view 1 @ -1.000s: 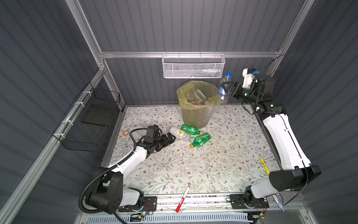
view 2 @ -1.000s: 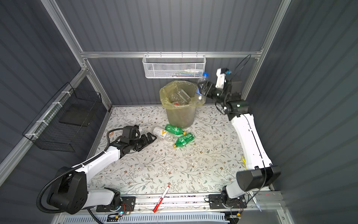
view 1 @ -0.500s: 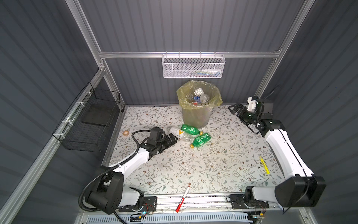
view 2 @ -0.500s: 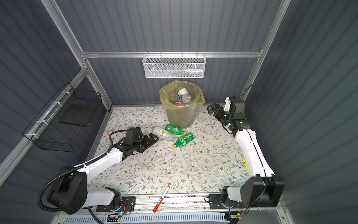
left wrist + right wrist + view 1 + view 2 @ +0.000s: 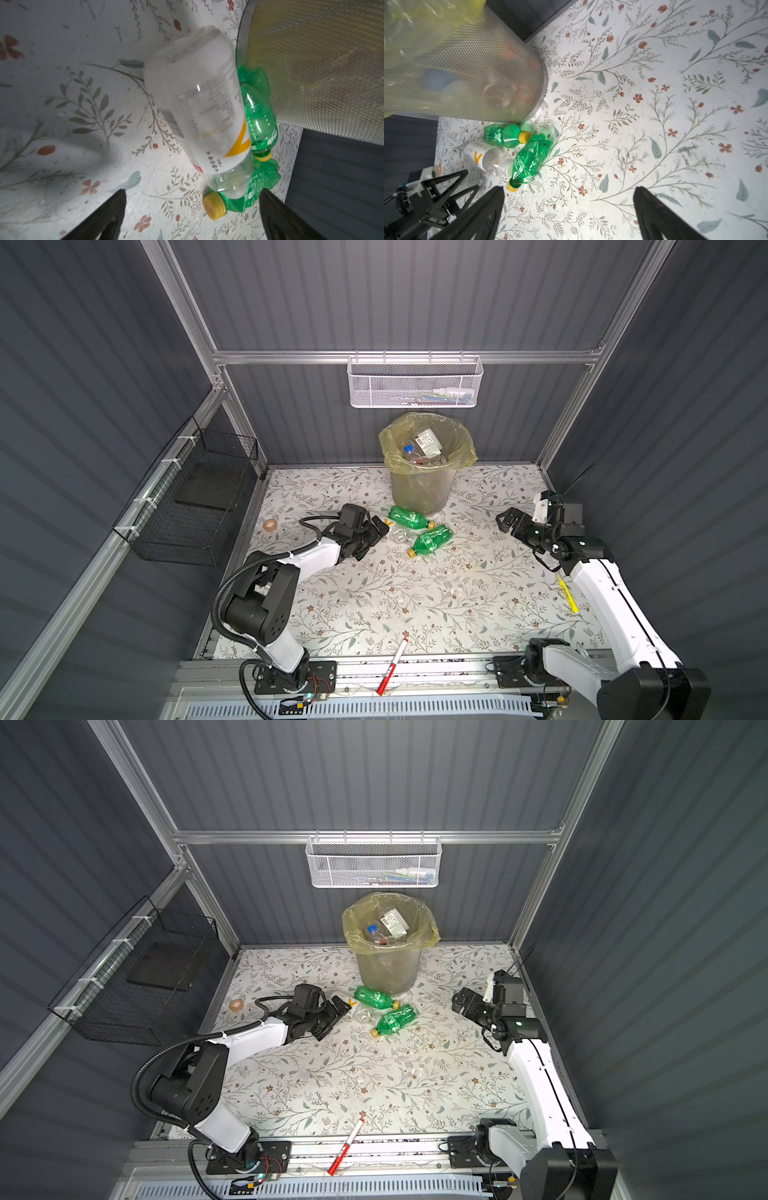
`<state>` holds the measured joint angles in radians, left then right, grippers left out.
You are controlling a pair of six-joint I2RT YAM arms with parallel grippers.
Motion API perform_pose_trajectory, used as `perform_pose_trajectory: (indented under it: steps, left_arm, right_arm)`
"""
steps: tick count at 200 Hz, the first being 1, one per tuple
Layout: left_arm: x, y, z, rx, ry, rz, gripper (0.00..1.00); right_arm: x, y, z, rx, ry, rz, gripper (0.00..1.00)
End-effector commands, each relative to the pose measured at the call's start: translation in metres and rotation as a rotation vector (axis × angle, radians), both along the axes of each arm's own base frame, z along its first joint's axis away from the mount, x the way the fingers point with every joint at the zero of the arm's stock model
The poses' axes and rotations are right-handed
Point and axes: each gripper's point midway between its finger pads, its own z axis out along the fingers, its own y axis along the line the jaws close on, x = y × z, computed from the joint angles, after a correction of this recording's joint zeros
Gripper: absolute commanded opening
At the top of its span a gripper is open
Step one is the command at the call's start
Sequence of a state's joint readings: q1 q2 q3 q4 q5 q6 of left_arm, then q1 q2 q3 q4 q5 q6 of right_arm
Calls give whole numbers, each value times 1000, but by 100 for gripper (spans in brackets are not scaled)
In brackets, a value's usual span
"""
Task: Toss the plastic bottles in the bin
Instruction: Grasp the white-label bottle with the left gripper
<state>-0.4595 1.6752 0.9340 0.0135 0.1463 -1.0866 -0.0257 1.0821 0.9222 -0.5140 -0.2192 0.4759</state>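
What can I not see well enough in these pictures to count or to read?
- Bin, both top views: only the top bottles show. Those beneath are covered, and the yellow bag blurs them.
- White mesh basket, both top views: contents too small to name.
- Clear bottle: label print blurred in the left wrist view; mouth hidden behind the crushed green bottle in the right wrist view.

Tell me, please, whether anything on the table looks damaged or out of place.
Three bottles lie on their sides at the foot of the bin; the front green bottle looks crumpled at its base. The red-and-white marker lies half off the mat, across the front rail.
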Motion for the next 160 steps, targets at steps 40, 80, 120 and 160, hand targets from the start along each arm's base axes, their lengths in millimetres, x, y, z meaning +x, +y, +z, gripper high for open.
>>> perform_pose_trajectory:
  steps: [40,80,120,160]
  left_arm:
    - [28,-11,-20,13,105,95,100]
    - [33,-12,-35,55,135,83,96]
    - [28,-7,-48,85,151,82,79]
    - [19,5,-41,129,135,80,67]
  right_arm:
    - [14,-3,-9,3,27,12,99]
    - [17,-2,-24,53,69,21,99]
    - [19,-5,-29,83,67,6,99]
    - [16,-9,-37,86,83,-8,99]
